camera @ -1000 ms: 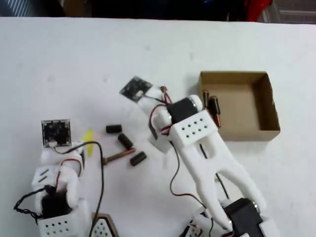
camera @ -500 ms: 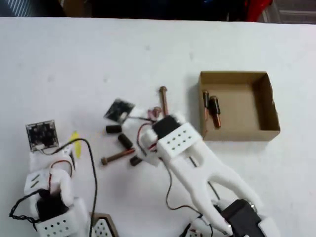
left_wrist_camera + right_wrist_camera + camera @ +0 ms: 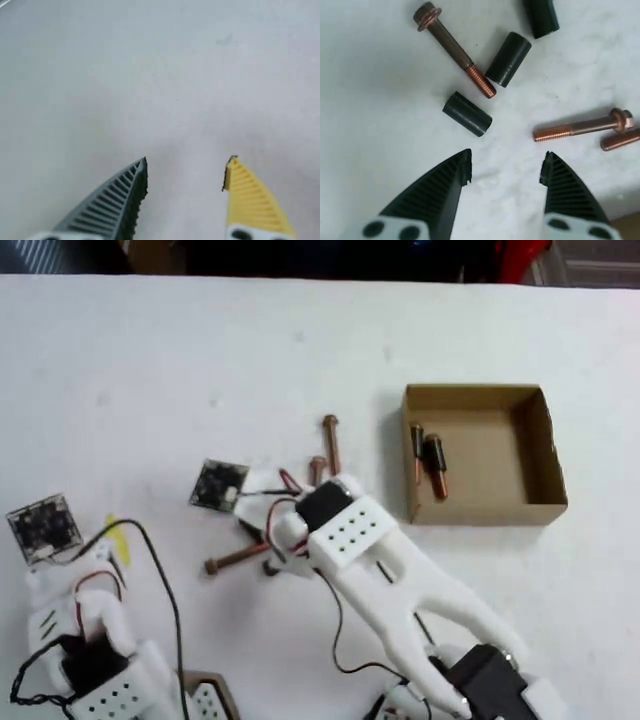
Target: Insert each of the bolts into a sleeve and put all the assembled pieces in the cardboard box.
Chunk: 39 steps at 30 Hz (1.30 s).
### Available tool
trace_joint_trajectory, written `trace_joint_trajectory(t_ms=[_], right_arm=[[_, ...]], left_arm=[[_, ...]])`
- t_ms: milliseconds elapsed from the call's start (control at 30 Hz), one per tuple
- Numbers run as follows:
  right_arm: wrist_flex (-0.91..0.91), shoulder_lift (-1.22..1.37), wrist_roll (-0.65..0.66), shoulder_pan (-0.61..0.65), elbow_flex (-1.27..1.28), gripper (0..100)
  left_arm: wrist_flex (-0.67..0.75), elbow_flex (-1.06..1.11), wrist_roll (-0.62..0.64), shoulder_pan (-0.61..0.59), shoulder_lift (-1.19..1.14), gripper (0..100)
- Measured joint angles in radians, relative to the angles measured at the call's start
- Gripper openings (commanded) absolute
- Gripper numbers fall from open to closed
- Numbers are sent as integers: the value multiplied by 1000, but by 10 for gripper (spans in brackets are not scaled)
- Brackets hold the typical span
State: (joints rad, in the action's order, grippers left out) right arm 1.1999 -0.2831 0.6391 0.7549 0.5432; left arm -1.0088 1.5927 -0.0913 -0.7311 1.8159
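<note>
Left fingers (image 3: 137, 182): apart, holding nothing, over bare desk (image 3: 150, 75).
Right fingers (image 3: 460, 172): spread, empty, above loose bolts (image 3: 452, 47) and sleeves (image 3: 467, 113).
Cardboard box (image 3: 475, 392): 2 o'clock from them, two assembled pieces (image 3: 434, 462) inside.

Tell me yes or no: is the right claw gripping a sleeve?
No, the right claw stands open above the table, and the nearest black sleeve lies loose just beyond its tips.

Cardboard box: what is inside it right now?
Two sleeved bolts lie side by side near one wall of the cardboard box; the rest of its floor looks bare. Nothing covers the inside.
</note>
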Motion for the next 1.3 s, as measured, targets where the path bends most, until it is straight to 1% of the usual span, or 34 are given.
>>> trace_joint_trajectory(t_ms=[133,267,400,567,833,1300], right_arm=[[-101,0,5,35,63,214],[-253,0,8,84,172,214],[-345,0,23,83,252,214],[-388,0,127,87,319,214],[-572,-3,150,77,427,213],[-592,-2,150,72,466,211]], left_arm=[[0,0,0,-21,0,267],[0,0,0,-25,0,267],[0,0,0,-25,0,267],[0,0,0,-25,0,267],[0,0,0,-25,0,267],[0,5,0,-25,0,267]])
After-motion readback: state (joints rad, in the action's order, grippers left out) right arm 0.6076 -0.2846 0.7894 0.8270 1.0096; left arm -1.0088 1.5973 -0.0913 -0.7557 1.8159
